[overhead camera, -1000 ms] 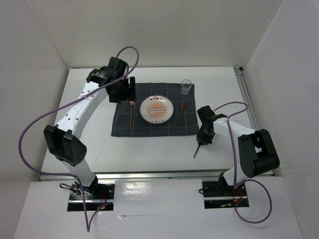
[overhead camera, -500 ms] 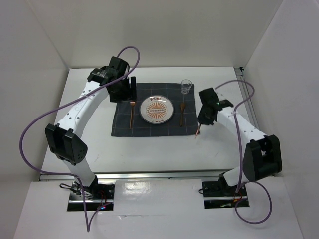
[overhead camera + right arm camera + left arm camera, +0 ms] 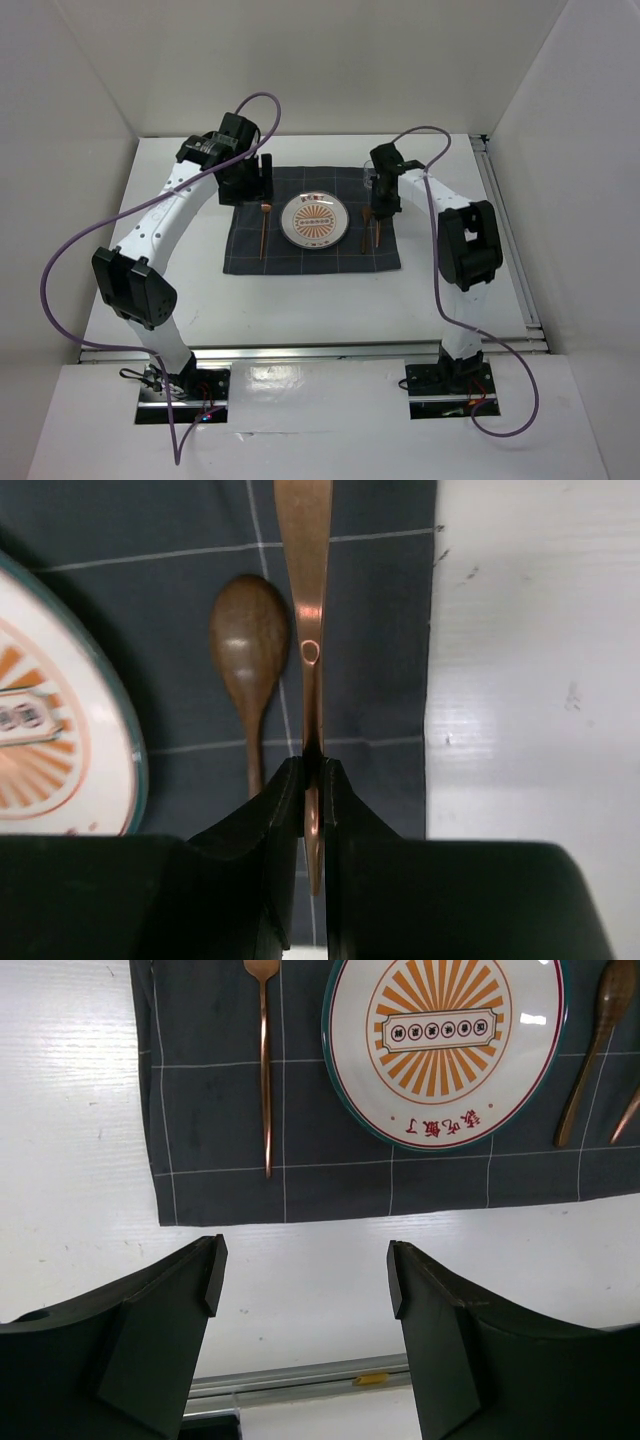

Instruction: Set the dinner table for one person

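Observation:
The white dinner table carries a dark grey checked cloth. On the cloth lie a patterned plate, a copper fork to its left and a wooden spoon to its right. My right gripper is shut on a copper knife, holding it over the cloth just right of the spoon; whether the knife touches the cloth I cannot tell. My left gripper is open and empty, high over the cloth's far left corner. The fork and plate show below it.
A clear glass stands at the cloth's far right corner, partly hidden by my right arm. White walls enclose the table on three sides. A metal rail runs along the near edge. Bare tabletop lies right of the cloth.
My right arm has swung from the near right of the table up to the cloth, carrying the copper knife to beside the wooden spoon. The left arm has not moved.

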Robot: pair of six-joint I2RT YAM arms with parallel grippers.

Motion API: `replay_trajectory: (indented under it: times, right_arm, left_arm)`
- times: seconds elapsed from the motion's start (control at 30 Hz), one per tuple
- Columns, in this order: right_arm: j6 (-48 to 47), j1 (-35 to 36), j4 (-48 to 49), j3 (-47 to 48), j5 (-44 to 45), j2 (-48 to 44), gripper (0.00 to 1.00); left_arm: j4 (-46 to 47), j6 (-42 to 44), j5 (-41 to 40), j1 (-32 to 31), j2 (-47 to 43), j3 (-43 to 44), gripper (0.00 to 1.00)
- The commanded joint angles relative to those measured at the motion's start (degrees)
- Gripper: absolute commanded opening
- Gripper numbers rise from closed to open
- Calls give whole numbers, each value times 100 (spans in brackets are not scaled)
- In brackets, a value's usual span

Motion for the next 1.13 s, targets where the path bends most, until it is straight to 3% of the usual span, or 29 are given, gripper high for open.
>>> replay_trajectory:
  times: [0.0,0.1,0.13,0.27,0.43,0.47,0.5,0.57,0.6,0.83,1.1]
  right_arm:
    - [-149,37,-134,413,25,263,0]
    - [-35,89,-195,414,86,440,3]
    - [-35,89,-195,414,86,440,19]
    - [18,89,-195,414,25,370,53]
    - [71,89,-537,616,323,-104,66]
    - [132,89,-668,703,445,-392,70]
    - [132,89,-722,704,508,-560,82]
    - [299,89,-827,704,884,-1123,97]
    - [439,89,-828,625,1069,-1351,100]
    - [1318,-419,-783,-1148,1343,-3540,100]
    - [1539,-605,-1205,-1951,1650,-4999,100]
  left_arm:
    - [-49,102,-116,-19,-124,23,83]
    - [-101,155,-230,-19,-177,22,83]
    - [-102,155,-230,-19,-177,22,83]
    - [-102,155,-230,-19,-177,22,83]
    - [-154,155,-230,-19,-124,144,83]
    - [-154,155,-230,-19,-124,145,83]
    - [-154,207,-230,-19,-124,197,83]
    - [-94,261,-178,-19,-124,198,83]
    - [3,261,-177,-19,-211,198,83]
    - [775,156,130,-19,-843,-310,85]
    - [1146,-3,288,-19,-1205,-664,87]
